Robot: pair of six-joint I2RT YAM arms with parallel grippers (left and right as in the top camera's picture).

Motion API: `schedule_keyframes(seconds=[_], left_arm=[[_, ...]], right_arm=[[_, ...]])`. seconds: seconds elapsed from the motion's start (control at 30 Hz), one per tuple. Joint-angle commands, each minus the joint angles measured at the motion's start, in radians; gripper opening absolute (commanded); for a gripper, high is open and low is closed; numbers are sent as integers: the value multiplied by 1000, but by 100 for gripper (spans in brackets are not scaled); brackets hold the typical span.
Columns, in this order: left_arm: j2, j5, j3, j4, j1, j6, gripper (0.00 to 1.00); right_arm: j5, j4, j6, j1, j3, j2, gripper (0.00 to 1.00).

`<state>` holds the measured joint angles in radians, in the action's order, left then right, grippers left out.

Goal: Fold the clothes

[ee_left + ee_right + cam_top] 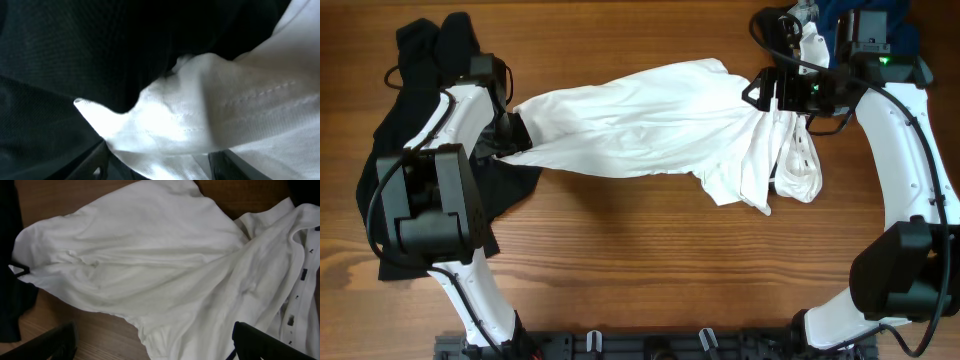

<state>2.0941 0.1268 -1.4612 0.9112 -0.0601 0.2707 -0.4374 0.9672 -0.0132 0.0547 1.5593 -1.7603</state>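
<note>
The white T-shirt (630, 125) lies stretched across the wooden table (640, 260), pulled to a narrow point at its left end and bunched in folds at its right end, where black stripe marks (802, 152) show. My left gripper (508, 143) is closing on the shirt's left end. In the left wrist view the white cloth (210, 110) fills the gap between my fingers (160, 167). My right gripper (772, 95) is open above the shirt's right end. In the right wrist view the shirt (150, 265) spreads below its wide-apart fingers (150, 345), and the stripe marks (300, 277) show there too.
A black garment (420, 60) lies under and around the left arm at the table's left side, and it also shows in the left wrist view (75, 50). A blue cloth (850, 12) sits at the back right behind the right arm. Bare wood runs along the front.
</note>
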Motion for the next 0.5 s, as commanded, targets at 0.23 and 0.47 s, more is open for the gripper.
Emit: schedule_keyframes(seconds=[0.23, 0.47], left_arm=[[25, 15, 36, -41, -14, 6, 37], [24, 15, 19, -39, -14, 6, 24]], right_arm=[[-5, -10, -13, -3, -10, -2, 100], [-5, -14, -13, -3, -10, -2, 99]])
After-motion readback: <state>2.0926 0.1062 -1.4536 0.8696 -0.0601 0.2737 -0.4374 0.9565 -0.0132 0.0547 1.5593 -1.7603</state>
